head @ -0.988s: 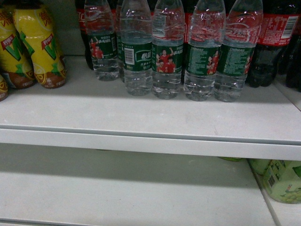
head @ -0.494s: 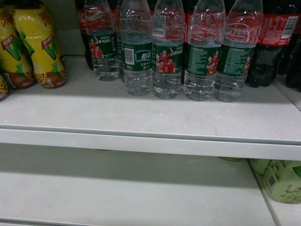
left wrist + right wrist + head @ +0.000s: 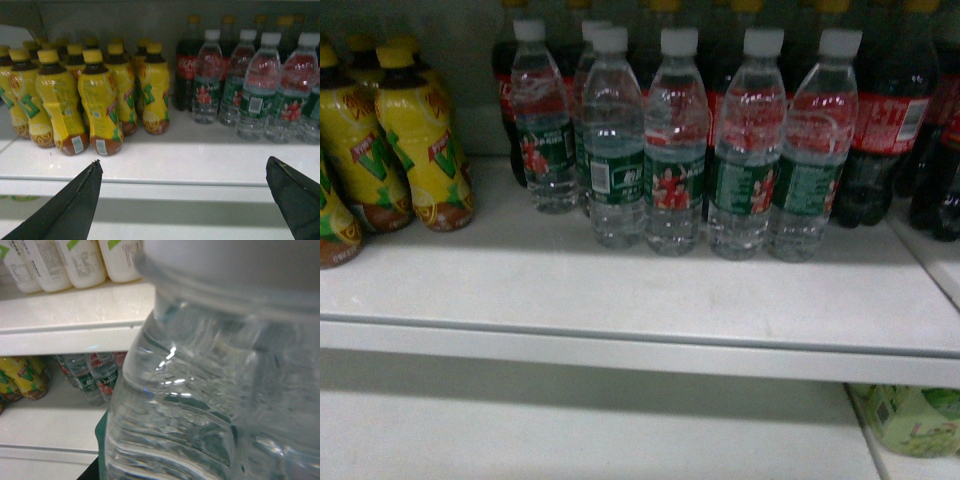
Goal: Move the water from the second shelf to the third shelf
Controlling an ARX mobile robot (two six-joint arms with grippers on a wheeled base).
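A clear water bottle [image 3: 210, 390] with a ribbed body and a green label edge fills the right wrist view, hanging in front of the shelves. My right gripper is shut on it, its fingers hidden behind the bottle. Several more water bottles [image 3: 675, 160] with green labels stand in a row on the white shelf [image 3: 620, 300] in the head view. They also show at the right of the left wrist view as water bottles [image 3: 255, 95]. My left gripper [image 3: 183, 165] is open and empty in front of the shelf's front edge. Neither gripper shows in the head view.
Yellow tea bottles [image 3: 420, 140] crowd the shelf's left, seen closer as yellow bottles [image 3: 100, 105]. Red-labelled cola bottles [image 3: 885, 130] stand behind and right of the water. Pale green bottles [image 3: 910, 420] sit on the shelf below. White bottles [image 3: 75, 260] stand on a higher shelf.
The head view has shifted upward: the shelf and bottles now sit lower in the frame and the bottle caps show. The bottles on the shelf have not moved.
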